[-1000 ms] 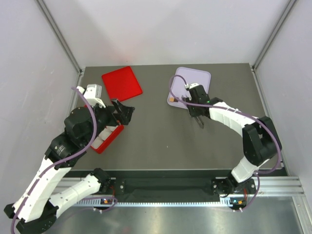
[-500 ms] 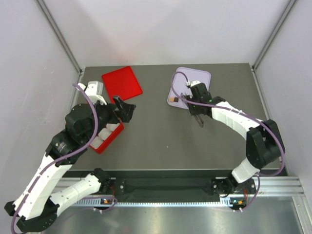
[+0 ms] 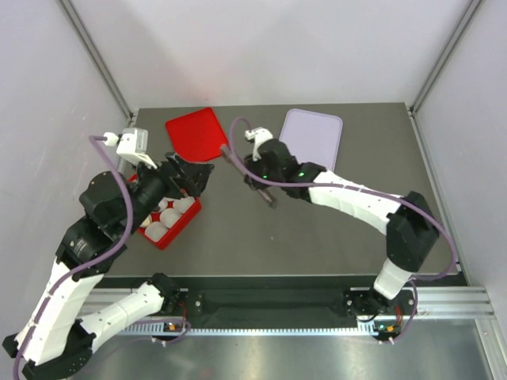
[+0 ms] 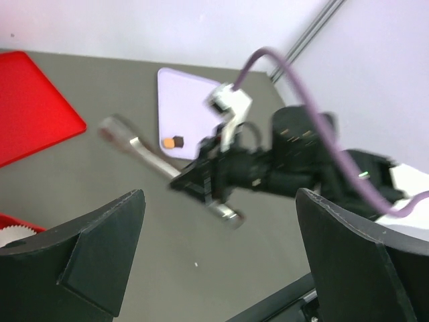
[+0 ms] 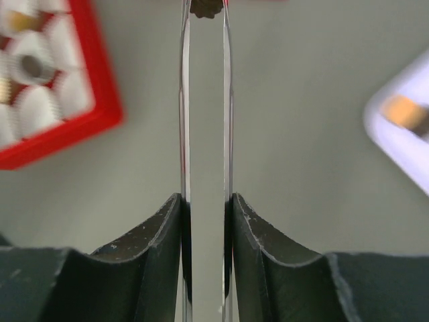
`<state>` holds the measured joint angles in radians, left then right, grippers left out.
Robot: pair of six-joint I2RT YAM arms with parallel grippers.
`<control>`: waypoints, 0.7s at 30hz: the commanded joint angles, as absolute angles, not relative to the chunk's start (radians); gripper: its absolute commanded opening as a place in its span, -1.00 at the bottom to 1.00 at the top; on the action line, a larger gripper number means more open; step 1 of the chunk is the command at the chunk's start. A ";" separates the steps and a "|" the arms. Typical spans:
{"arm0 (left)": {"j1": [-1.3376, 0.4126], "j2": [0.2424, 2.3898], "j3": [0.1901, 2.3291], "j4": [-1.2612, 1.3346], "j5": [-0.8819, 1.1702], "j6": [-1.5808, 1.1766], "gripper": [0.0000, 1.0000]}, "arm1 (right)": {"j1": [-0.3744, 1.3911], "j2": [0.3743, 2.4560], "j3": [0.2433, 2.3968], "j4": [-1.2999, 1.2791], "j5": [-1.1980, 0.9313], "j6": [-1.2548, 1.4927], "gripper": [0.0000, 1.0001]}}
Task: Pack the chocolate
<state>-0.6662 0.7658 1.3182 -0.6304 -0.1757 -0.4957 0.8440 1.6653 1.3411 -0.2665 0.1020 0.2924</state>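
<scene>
My right gripper [image 5: 204,201] is shut on a pair of metal tongs [image 5: 205,100]. A dark chocolate [image 5: 204,7] is pinched at the tongs' tip, near the edge of the red lid [image 3: 197,135]. From above, the right gripper [image 3: 259,179] hovers over the table between the lid and the lavender tray [image 3: 317,131]. One tan chocolate [image 4: 173,142] lies on that tray. The red box [image 3: 184,221] holds white paper cups [image 5: 70,94], some with a piece inside. My left gripper [image 3: 195,176] hangs open and empty above the box's far end.
The flat red lid lies at the back left. The lavender tray sits at the back right. Grey walls and metal posts close in the table. My right arm [image 3: 356,202] stretches across the middle of the table.
My right arm has swung left from the lavender tray towards the red lid, carrying the tongs. My left arm has risen a little, uncovering more of the red box.
</scene>
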 commanded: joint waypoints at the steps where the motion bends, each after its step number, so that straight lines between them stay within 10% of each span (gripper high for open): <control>1: -0.664 0.741 1.374 -0.600 -0.157 -0.505 0.98 | 0.928 1.753 1.436 -0.117 0.075 0.359 -0.38; 21: -0.664 0.678 1.373 -0.617 -0.204 -0.477 0.98 | 1.120 2.186 1.830 -0.084 0.026 0.284 -0.33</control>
<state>-0.6662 0.6846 1.3617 -0.6369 -0.1955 -0.4950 1.1000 2.1593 1.7580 -0.1162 0.0315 0.3061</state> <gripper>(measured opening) 0.991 0.339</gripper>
